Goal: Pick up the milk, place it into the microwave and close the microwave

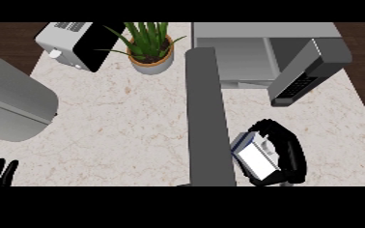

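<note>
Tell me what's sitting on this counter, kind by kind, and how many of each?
Appliances: 2, the microwave with its door open and the toaster
Potted plants: 1, the plant
Cartons: 1, the milk, held in the right hand
Other objects: 1, the large grey rounded one at the left edge
Total: 5

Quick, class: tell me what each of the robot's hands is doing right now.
Right hand: fingers curled round the milk carton.
Left hand: only fingertips show at the lower left edge; cannot be told.
</note>
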